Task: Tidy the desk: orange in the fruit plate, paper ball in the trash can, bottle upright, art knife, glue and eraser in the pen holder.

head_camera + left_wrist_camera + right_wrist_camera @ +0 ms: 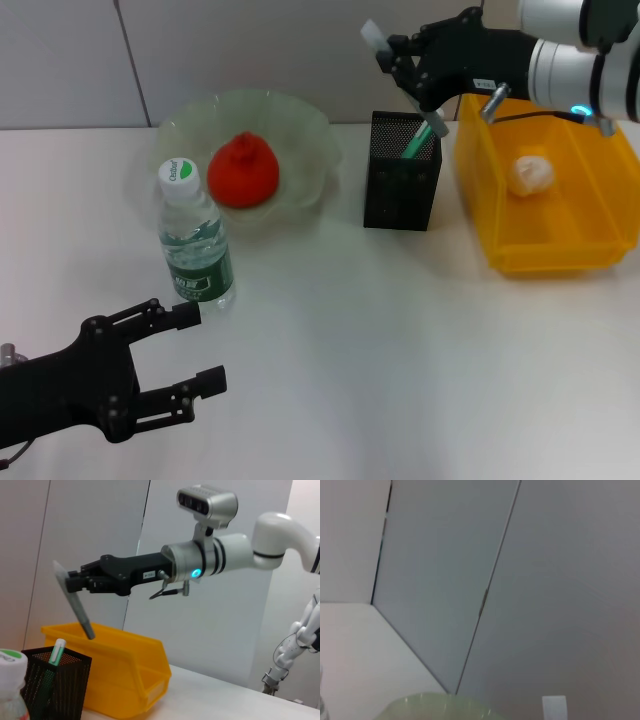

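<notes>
Right gripper (400, 62) clamps one art knife (73, 600) above one pen holder (402, 185); left gripper (196, 347) hangs open, empty, near one upright bottle (194, 236).

White desk (400, 340) — grey panelled wall (250, 50)

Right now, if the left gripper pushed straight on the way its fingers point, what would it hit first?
Most likely the yellow bin. The left gripper, fingers open, points across the table toward its side, past the bottle standing upright just beyond the upper fingertip. Depth is unclear; it might pass narrowly beside it.
</notes>
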`<state>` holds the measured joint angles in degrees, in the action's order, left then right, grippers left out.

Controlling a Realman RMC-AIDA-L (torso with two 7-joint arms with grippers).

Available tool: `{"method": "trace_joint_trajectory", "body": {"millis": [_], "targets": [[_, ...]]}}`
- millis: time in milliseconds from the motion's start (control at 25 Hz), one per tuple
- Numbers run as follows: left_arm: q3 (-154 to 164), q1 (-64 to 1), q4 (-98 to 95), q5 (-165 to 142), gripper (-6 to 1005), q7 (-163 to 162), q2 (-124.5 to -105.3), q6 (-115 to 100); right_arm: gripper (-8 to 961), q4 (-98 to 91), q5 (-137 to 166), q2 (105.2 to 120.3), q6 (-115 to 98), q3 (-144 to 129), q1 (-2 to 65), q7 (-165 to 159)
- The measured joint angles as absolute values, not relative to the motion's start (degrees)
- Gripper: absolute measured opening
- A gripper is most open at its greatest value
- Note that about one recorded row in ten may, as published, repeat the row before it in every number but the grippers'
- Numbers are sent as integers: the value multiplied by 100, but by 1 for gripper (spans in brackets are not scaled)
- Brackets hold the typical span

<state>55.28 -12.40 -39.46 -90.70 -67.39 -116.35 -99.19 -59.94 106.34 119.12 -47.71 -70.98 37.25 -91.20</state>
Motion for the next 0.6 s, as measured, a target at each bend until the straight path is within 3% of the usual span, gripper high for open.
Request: {"method": "trace_joint_trajectory", "body": {"millis": [600], "targets": [[5529, -1247, -3946, -9070, 805, -6827, -11646, -9912, 153, -4586, 9764, 11909, -4689, -6565, 4181, -7859]]}}
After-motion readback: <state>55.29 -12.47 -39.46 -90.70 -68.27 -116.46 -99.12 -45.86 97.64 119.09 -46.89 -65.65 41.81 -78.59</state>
